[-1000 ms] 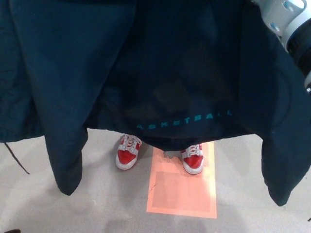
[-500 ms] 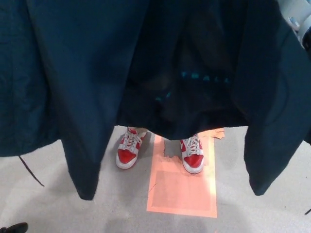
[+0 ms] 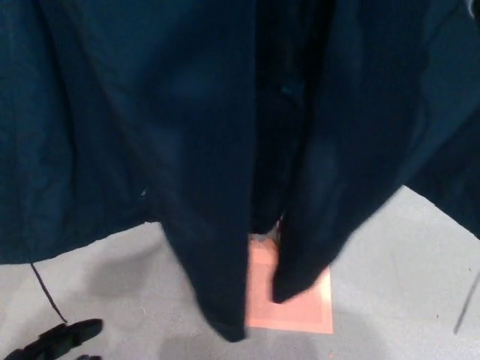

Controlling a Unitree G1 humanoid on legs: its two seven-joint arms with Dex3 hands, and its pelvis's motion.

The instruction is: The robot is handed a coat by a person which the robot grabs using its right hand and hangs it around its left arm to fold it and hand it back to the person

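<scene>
Filling the view, dark blue coat, two sleeves hanging over orange floor patch, right hand hidden, grasp impossible to tell.

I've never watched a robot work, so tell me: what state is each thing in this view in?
coat: hanging loose, blurred.
drawstring: dangling free below the coat.
orange floor mat: flat on the floor, partly hidden by the coat.
left hand: partly in view at the bottom left.
right hand: not in view.
</scene>
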